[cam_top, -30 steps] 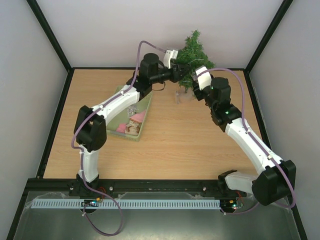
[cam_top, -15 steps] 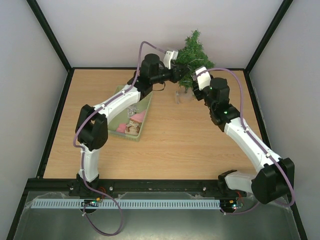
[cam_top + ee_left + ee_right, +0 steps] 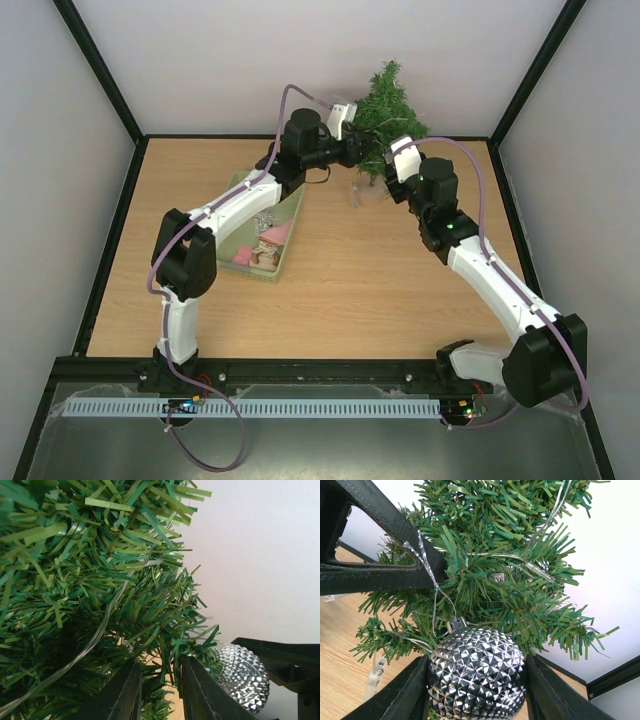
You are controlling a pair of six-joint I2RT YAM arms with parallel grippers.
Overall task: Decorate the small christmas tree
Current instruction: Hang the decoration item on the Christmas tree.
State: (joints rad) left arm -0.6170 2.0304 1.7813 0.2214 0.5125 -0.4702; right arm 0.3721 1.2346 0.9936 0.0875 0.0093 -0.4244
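Observation:
The small christmas tree (image 3: 388,105) stands at the back edge of the table, right of centre, and fills both wrist views (image 3: 75,580) (image 3: 505,555). My right gripper (image 3: 388,172) (image 3: 476,662) is shut on a silver faceted ball ornament (image 3: 477,675) and holds it against the lower branches. The ball's thin silver string (image 3: 435,595) runs up and lies over a finger (image 3: 395,575) of my left gripper. My left gripper (image 3: 358,150) (image 3: 160,661) is in the foliage, its jaws nearly closed on a tree branch. The ball also shows in the left wrist view (image 3: 240,677).
A pale green basket (image 3: 296,225) with pink and other small decorations lies left of the tree, under the left arm. A clear wire of lights (image 3: 100,630) runs through the branches. A small clear piece (image 3: 357,192) sits on the table at the tree's foot. The back wall is directly behind the tree.
Both arms have edged slightly toward the tree. The grips look unchanged.

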